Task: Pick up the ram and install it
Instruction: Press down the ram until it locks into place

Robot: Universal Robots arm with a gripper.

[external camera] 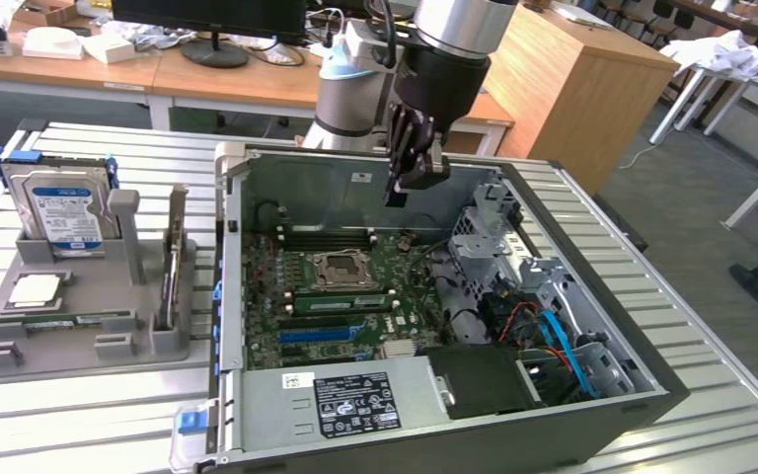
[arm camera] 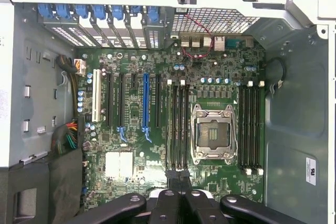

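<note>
The ram (external camera: 343, 301), a long green stick with dark chips, stands in a motherboard slot just in front of the CPU socket (external camera: 340, 269) inside the open computer case (external camera: 643, 385). My gripper (external camera: 406, 186) hangs well above the case floor near the back wall, shut with nothing between its fingers. In the wrist view the black fingertips (arm camera: 177, 178) are pressed together and line up with the memory slots (arm camera: 178, 124) beside the CPU socket (arm camera: 212, 135). A second green stick (external camera: 70, 318) lies flat on the grey fixture (external camera: 76, 355) at the exterior view's left.
The fixture also holds a hard drive (external camera: 60, 207) in a blue bracket and a chip (external camera: 35, 288). A blue slot strip (external camera: 316, 336), a power supply (external camera: 352, 400) and a drive cage with cables (external camera: 551, 316) crowd the case. A wooden desk (external camera: 576, 89) stands behind.
</note>
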